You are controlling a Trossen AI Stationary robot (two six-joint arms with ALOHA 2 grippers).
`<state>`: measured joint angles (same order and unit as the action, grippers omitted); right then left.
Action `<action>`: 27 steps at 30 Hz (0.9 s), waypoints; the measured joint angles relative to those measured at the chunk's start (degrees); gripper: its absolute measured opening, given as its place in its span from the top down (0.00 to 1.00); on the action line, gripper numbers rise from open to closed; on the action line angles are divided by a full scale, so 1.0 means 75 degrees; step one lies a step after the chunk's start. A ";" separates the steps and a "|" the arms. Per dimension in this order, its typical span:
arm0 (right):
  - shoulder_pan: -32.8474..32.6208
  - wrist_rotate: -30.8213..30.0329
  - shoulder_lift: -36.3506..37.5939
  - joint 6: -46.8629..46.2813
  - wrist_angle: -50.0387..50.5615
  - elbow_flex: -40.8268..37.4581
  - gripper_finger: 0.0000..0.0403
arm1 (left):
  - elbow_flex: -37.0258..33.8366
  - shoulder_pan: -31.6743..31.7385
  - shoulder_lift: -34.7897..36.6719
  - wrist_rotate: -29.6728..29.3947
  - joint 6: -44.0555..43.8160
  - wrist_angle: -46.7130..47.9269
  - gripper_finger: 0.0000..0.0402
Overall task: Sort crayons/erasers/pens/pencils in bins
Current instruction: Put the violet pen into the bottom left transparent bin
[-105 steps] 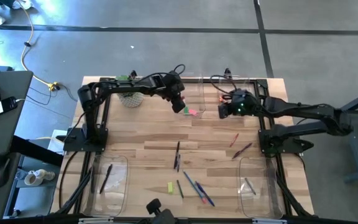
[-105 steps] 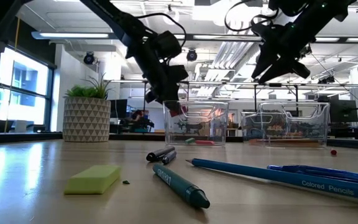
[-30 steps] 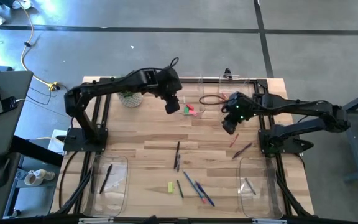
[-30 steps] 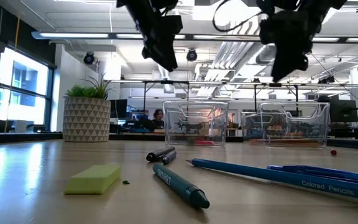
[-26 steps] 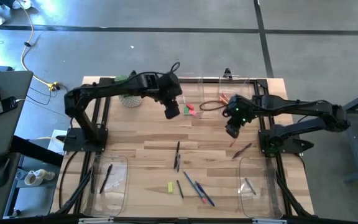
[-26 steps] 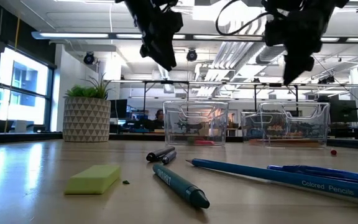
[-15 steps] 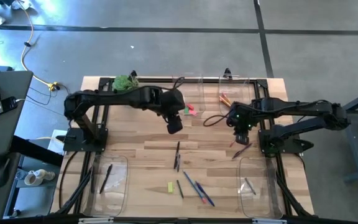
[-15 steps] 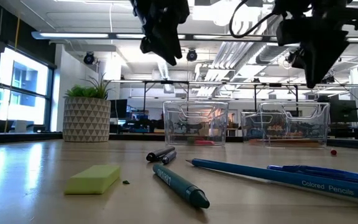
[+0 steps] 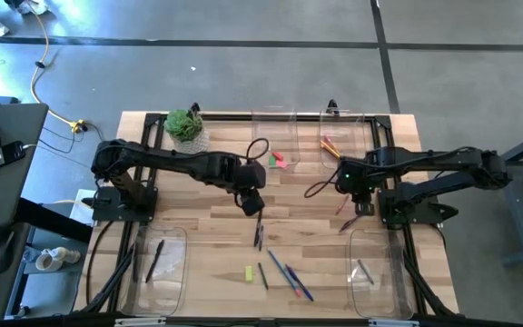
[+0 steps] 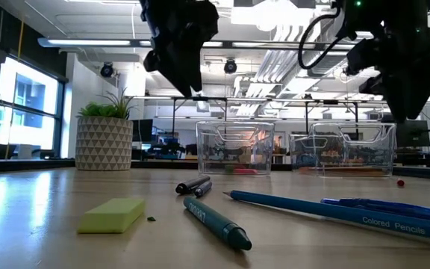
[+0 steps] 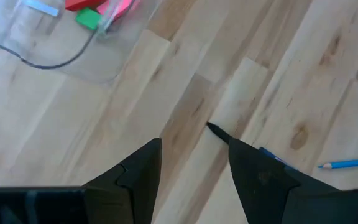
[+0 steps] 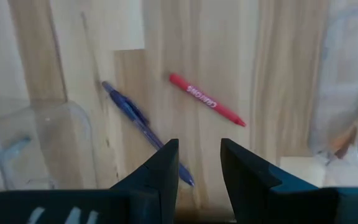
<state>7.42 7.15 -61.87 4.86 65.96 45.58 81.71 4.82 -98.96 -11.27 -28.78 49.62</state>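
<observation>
Both arms hang over mid-tabletop [image 9: 198,204]. Left end effector [image 9: 251,202] gapes empty above a black pen [image 9: 260,218]; right end effector [image 9: 362,193], parted and empty, sits over a red crayon [image 12: 207,99]. Erasers [image 9: 279,160] and pencils [image 9: 330,145] are in the far bins [image 9: 352,123].

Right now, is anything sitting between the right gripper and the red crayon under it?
Nothing visible. The right gripper hangs open above bare wood, and the red crayon lies flat just ahead of its fingers. The purple pen lies beside the crayon, apart from it and off the direct line down.
</observation>
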 joint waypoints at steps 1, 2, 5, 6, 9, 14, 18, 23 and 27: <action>0.0001 0.0067 0.0000 0.0020 0.0034 0.0000 0.73 | 0.0000 -0.0043 0.0000 -0.0012 -0.0062 -0.0002 0.57; -0.0001 0.0088 0.0000 0.0026 0.0028 0.0000 0.73 | 0.0000 -0.0077 0.0000 -0.0034 -0.0130 0.0001 0.57; -0.0001 0.0305 0.0000 0.0092 -0.0001 0.0000 0.73 | 0.0000 -0.0161 0.0000 -0.0132 -0.0226 0.0001 0.57; -0.0001 0.0370 0.0000 0.0138 -0.0050 0.0000 0.73 | 0.0000 -0.0170 0.0000 -0.0157 -0.0226 0.0004 0.57; -0.0045 0.0403 0.0000 0.0196 -0.0227 0.0000 0.73 | 0.0000 -0.0189 0.0000 -0.0181 -0.0226 0.0006 0.57; -0.0308 0.0406 -0.0001 0.0186 -0.0724 -0.0113 0.73 | -0.0001 -0.0189 0.0000 -0.0184 -0.0223 0.0161 0.57; -0.0594 0.0403 -0.0193 0.0161 -0.0770 -0.0192 0.73 | -0.0003 -0.0212 0.0000 -0.0168 -0.0217 0.0573 0.57; -0.0894 0.0400 -0.0553 0.0158 -0.0751 -0.0192 0.73 | -0.0006 -0.0474 0.0000 -0.0129 -0.0152 0.0754 0.57; -0.1062 0.0400 -0.0914 0.0158 -0.0750 -0.0192 0.73 | -0.0006 -0.0620 -0.0003 -0.0089 0.0078 0.0752 0.57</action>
<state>-0.54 10.15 -68.72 6.04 60.34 44.14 81.67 0.17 -98.98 -11.93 -28.20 55.27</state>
